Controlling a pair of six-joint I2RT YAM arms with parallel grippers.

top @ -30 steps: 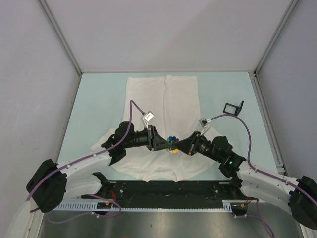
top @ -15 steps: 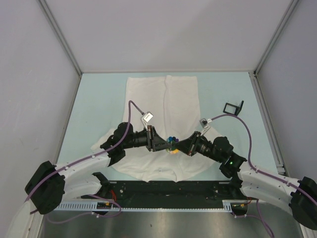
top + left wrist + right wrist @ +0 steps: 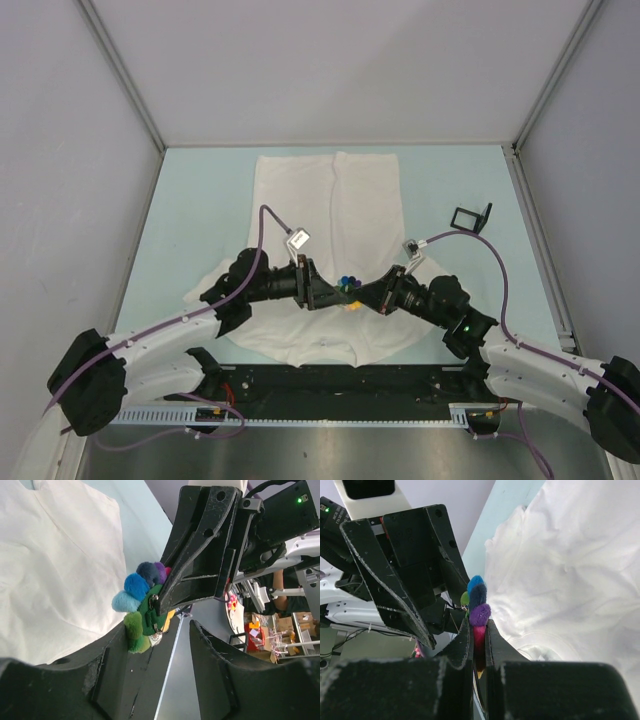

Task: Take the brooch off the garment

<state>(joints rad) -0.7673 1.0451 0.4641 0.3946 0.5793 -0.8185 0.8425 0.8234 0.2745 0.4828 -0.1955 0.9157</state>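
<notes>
The brooch is a fuzzy rainbow flower held up between the two grippers over the lower part of the garment, a white T-shirt spread flat. My right gripper is shut on the brooch, whose purple and blue petals stick out past its fingertips. In the left wrist view the brooch shows its green back and metal clasp, and the garment lies behind it. My left gripper stands open just below the brooch, one finger close beside the green petals. The pin is out of the cloth.
A small black frame-like object stands on the pale blue table at the right. A black cable tray runs along the near edge between the arm bases. Grey walls close the table on three sides.
My left gripper has opened wider. The right gripper keeps its hold and has not moved.
</notes>
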